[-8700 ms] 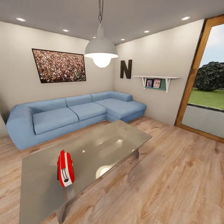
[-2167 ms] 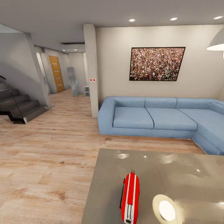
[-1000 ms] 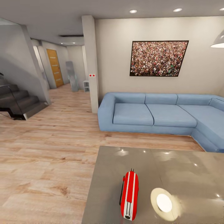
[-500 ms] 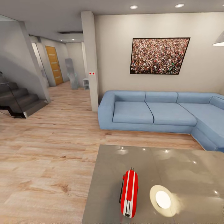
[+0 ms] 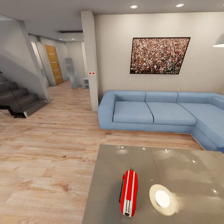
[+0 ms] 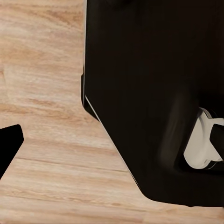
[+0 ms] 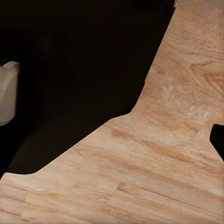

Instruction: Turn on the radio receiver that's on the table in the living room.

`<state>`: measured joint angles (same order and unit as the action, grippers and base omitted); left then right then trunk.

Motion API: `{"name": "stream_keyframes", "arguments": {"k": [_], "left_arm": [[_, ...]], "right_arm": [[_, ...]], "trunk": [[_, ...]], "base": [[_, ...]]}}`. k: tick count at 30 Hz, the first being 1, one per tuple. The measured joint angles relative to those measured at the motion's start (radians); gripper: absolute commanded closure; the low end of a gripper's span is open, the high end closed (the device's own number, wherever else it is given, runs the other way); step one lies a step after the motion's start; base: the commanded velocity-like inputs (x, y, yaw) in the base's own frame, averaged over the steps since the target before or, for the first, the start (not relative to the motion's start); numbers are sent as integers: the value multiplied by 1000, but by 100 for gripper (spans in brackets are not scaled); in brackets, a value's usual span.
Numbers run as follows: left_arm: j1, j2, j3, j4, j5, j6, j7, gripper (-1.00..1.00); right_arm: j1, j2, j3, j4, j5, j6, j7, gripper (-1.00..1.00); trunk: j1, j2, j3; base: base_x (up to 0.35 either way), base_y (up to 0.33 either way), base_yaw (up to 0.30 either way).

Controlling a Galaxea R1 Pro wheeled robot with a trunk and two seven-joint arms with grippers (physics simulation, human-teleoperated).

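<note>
Stairs (image 5: 18,101) rising at far left, wood floor (image 5: 46,149) stretching toward worktop (image 5: 105,186). Radio (image 5: 129,193) lying on worktop near its left edge, lamp reflection (image 5: 162,199) glowing just beside it. Sofa (image 5: 149,113) sitting beyond, crowd picture (image 5: 159,56) hanging above. Wrist cameras looking down at floor past dark robot body (image 6: 154,93); pincer spread on either arm: cannot tell.

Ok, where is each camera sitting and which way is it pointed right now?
Head view: on the head, facing forward and down over the table with the radio, toward the sofa and picture.
Left wrist view: near the left gripper, looking down at the floor beside the robot's black base.
Right wrist view: near the right gripper, likewise aimed at the floor and base.
Both wrist views share wood floor and base.
</note>
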<state>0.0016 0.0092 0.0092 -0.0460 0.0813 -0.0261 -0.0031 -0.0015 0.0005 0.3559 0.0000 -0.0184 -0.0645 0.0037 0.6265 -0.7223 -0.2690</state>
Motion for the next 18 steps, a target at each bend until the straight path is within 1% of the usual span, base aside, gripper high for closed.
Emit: {"name": "stream_keyframes", "arguments": {"k": [5, 18], "left_arm": [[0, 0, 0, 0, 0, 0, 0, -100], [0, 0, 0, 0, 0, 1, 0, -100]], "right_arm": [[0, 0, 0, 0, 0, 0, 1, -100], [0, -2, 0, 0, 0, -1, 1, -100]], "trunk": [[-19, 35, 16], [-69, 126, 37]], "base": [[0, 0, 0], [0, 0, 0]]}}
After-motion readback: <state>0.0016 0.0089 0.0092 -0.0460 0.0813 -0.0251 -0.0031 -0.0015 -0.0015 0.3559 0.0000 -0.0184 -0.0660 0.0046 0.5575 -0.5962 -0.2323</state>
